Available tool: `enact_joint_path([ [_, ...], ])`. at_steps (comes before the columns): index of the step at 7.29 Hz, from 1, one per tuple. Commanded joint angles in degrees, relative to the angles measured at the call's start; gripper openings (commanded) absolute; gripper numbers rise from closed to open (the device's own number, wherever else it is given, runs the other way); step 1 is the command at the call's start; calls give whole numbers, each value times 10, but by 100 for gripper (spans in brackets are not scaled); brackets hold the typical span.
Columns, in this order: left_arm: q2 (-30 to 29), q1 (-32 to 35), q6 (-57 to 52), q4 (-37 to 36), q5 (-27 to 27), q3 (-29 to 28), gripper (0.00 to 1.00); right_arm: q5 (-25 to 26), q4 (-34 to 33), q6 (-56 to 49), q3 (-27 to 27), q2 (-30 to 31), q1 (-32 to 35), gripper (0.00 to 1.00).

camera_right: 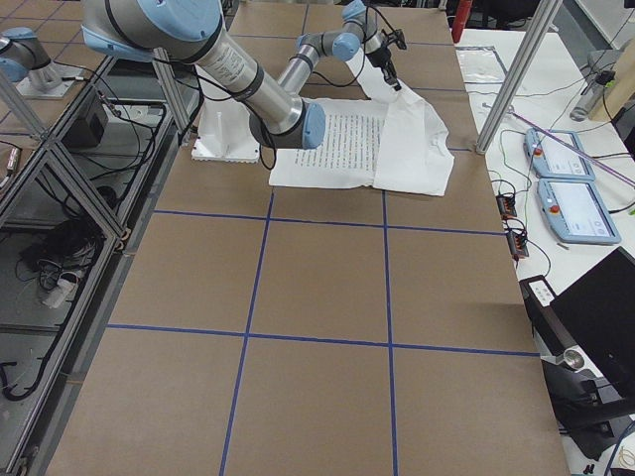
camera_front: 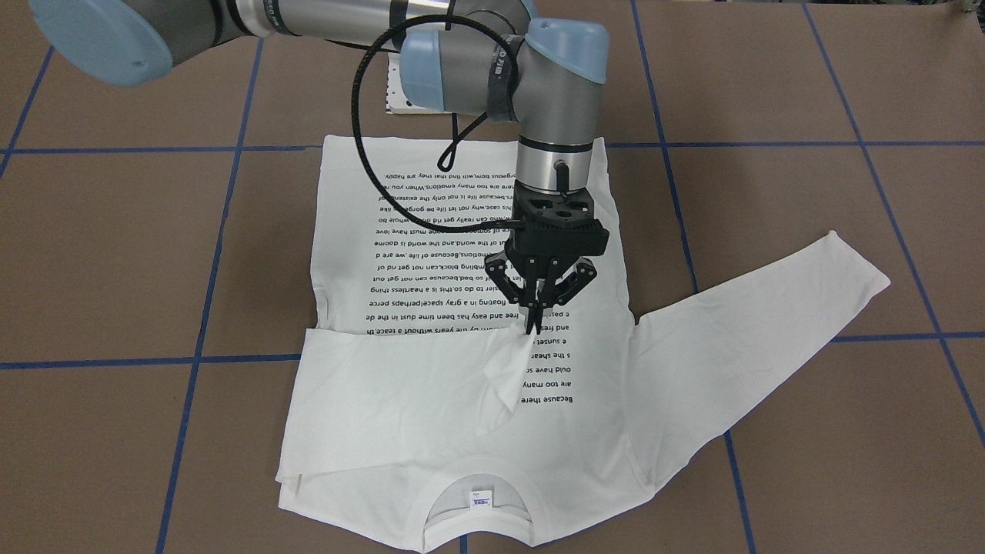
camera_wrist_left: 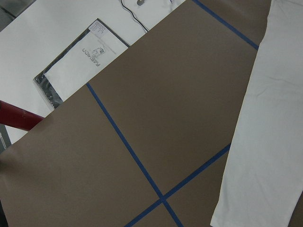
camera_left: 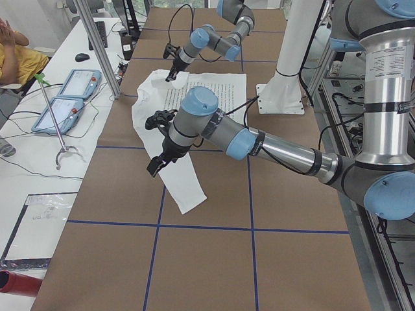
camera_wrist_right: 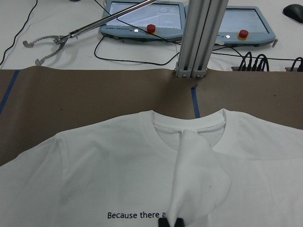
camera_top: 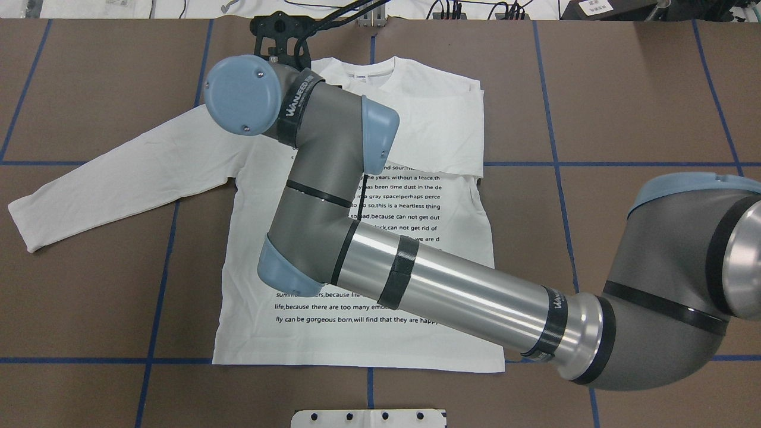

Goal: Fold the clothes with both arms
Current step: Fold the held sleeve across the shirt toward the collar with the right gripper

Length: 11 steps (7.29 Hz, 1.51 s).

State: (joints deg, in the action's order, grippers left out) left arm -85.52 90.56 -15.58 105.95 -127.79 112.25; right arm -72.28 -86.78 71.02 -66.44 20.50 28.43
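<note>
- Right arm (camera_front: 323, 17) sits closest to the lens in the front view. Its blue elbow cap fills the upper left corner and its forearm runs right along the top edge.
- Left of centre, the folded sleeve (camera_front: 385, 400) lies across the chest of the shirt (camera_front: 592, 454). The shirt rests flat on the table (camera_front: 115, 269), hem toward the top and collar (camera_front: 477, 532) at the bottom edge, so its long axis runs top to bottom.
- At centre the right end effector (camera_front: 532, 327) points down at a slant. Its jaws are drawn almost together on the cuff of that sleeve, which peaks slightly at the tips.
- From those tips the held sleeve trails away to the lower left, and the printed chest lies directly beneath. Setting the cuff down looks like a short drop, not a carry.
- Right of centre, the spread sleeve (camera_front: 769, 331) slants toward the upper right, well apart from the right end effector.
- The left side view puts the left end effector (camera_left: 154, 168) near that sleeve, so the left arm (camera_left: 292, 152) seems the nearer one. Whether its jaws are parted I cannot tell.
</note>
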Motion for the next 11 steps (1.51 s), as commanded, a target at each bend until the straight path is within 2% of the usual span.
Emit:
enact_joint_path([
  [1,2,3,-1,0,0,-2,100,21,6,8,35,-32,-22,0],
  [2,2,3,-1,0,0,-3,100,21,6,17,66,-59,-29,0],
  [3,1,3,-1,0,0,-5,100,21,8,33,75,-67,-36,23],
  [4,1,4,0,0,0,-5,100,28,8,39,77,-68,-41,99],
  [5,1,4,3,0,0,-5,100,21,8,45,79,-70,-40,100],
  [6,0,4,4,0,0,-9,100,-13,6,46,77,-70,-36,100],
  [7,0,4,2,0,-1,-8,100,-77,-3,47,72,-69,-11,100],
  [8,-3,4,2,1,-2,-5,100,-165,-17,40,55,-52,42,100],
  [9,-6,2,2,2,-4,2,100,-234,-24,29,12,-12,86,100],
  [11,-3,-6,4,15,-7,-4,100,-309,-113,-119,-155,106,171,100],
])
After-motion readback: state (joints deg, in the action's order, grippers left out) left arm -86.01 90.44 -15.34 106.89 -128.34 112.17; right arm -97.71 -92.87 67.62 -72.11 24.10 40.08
